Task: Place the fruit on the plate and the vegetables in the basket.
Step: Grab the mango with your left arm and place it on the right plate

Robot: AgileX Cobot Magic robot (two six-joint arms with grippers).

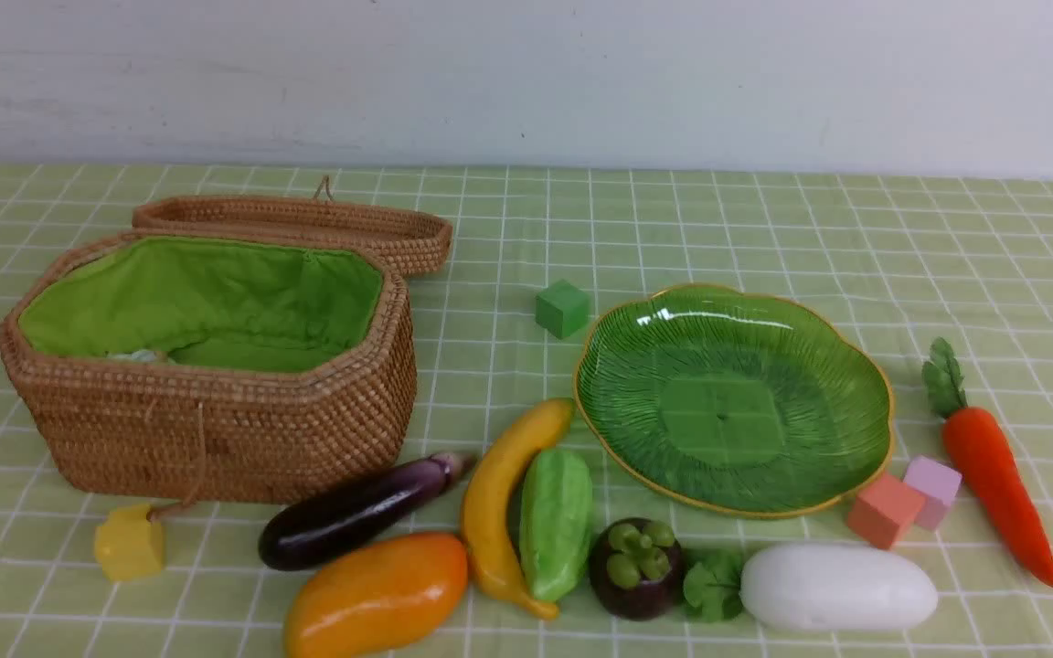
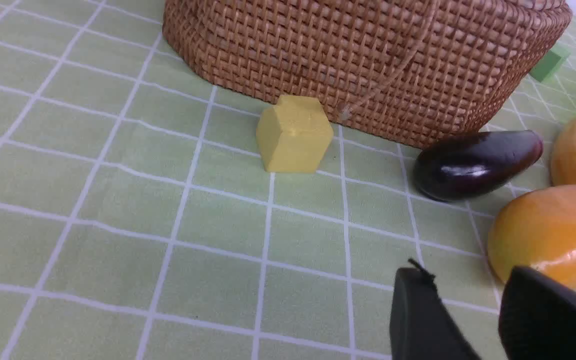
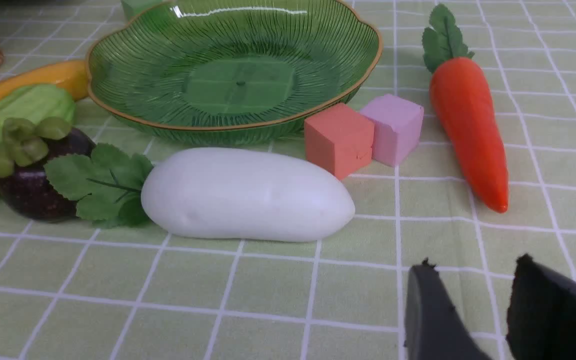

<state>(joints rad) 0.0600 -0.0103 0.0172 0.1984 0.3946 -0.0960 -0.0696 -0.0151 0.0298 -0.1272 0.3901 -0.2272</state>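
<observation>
Basket (image 1: 216, 429): woven wicker, cloth-lined.
Plate (image 1: 732, 397) was ribbed glossy glass; left claw (image 2: 473, 320) and right claw (image 3: 488, 320) stood parted, empty, partly cropped.

basket (image 2: 358, 55) ahead of my left gripper (image 2: 465, 274): rough woven wicker, matt green cloth lining (image 1: 216, 292) | eggplant (image 2: 475, 165): glossy, smooth | plate (image 3: 238, 80) beyond my right gripper (image 3: 473, 265): glossy ribbed glass | radish (image 3: 248, 195): smooth, matt | yellow cube (image 2: 293, 135): matt, grainy foam
</observation>
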